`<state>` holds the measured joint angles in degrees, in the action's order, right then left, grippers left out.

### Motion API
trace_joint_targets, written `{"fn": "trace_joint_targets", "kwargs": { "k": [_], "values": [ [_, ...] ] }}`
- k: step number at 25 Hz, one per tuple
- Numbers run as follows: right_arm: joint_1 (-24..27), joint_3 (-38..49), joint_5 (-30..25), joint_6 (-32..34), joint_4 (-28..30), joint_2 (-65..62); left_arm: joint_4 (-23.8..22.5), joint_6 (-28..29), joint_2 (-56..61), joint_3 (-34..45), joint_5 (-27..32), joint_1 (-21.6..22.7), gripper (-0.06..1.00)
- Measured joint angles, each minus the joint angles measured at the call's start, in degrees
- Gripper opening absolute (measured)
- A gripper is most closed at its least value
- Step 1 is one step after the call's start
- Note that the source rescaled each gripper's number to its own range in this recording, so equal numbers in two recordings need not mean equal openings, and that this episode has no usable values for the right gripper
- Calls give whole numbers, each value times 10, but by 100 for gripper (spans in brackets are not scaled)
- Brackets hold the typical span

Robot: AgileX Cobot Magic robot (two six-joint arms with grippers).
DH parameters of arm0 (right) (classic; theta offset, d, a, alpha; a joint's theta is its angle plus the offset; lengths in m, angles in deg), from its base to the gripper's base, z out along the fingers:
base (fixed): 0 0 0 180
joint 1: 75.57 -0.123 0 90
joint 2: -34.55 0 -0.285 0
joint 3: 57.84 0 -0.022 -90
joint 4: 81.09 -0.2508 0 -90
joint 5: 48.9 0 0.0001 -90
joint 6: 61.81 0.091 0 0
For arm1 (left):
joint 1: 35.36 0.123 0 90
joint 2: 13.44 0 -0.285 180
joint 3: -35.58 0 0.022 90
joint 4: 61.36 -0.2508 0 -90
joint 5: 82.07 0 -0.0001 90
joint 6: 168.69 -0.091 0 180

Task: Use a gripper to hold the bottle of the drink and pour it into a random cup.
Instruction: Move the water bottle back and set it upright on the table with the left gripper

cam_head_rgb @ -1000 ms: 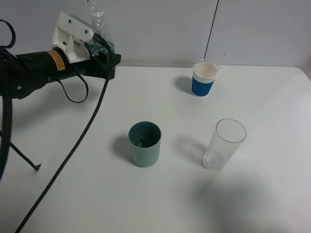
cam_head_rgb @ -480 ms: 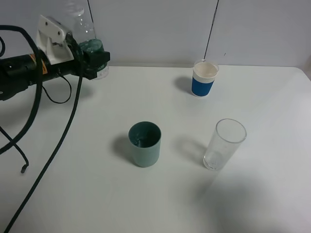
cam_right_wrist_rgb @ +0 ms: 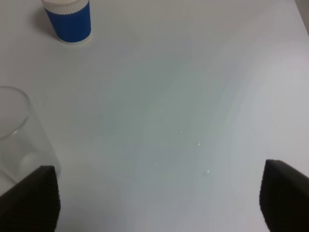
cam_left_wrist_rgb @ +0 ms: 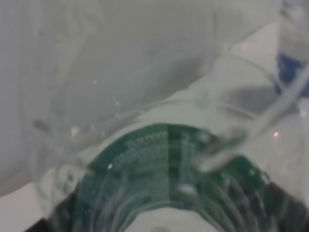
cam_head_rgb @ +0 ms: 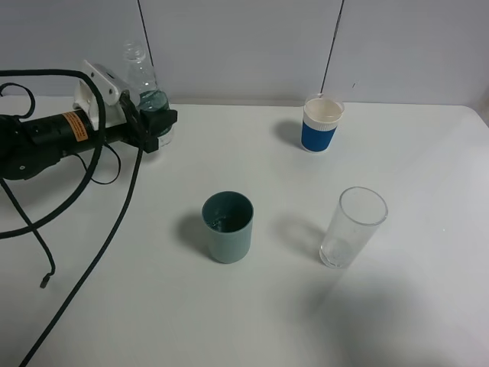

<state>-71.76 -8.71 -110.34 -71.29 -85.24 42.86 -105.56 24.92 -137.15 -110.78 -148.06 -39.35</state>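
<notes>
The bottle of the drink (cam_head_rgb: 145, 76) is clear with a green label and stands upright at the back left of the table. My left gripper (cam_head_rgb: 157, 118) is shut on its lower part around the label. The bottle fills the left wrist view (cam_left_wrist_rgb: 159, 183). The teal-green cup (cam_head_rgb: 228, 225) stands in the middle of the table, well to the right of and nearer than the bottle. My right gripper (cam_right_wrist_rgb: 157, 195) is open and empty above bare table; only its dark fingertips (cam_right_wrist_rgb: 29, 198) show. It is out of the exterior view.
A white cup with a blue sleeve (cam_head_rgb: 321, 124) stands at the back right and shows in the right wrist view (cam_right_wrist_rgb: 67, 17). A tall clear glass (cam_head_rgb: 351, 227) stands right of the teal cup and also shows there (cam_right_wrist_rgb: 14, 130). Black cables (cam_head_rgb: 99, 252) trail over the table's left side.
My left gripper has swung left, then a little back right and lower, with the bottle in it. The bottle now stands upright near the table. The cups have not moved.
</notes>
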Motion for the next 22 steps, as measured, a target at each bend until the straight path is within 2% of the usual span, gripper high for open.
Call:
{"fn": "trace_joint_targets", "kwargs": {
  "k": [9,16,22],
  "values": [
    [0,0,0,0,0,0,16,-2,-41,-1,-5,0,7],
    [0,0,0,0,0,0,18,-50,-52,-1,-9,0,7],
    [0,0,0,0,0,0,18,-57,-68,-1,-18,0,7]
  ]
}}
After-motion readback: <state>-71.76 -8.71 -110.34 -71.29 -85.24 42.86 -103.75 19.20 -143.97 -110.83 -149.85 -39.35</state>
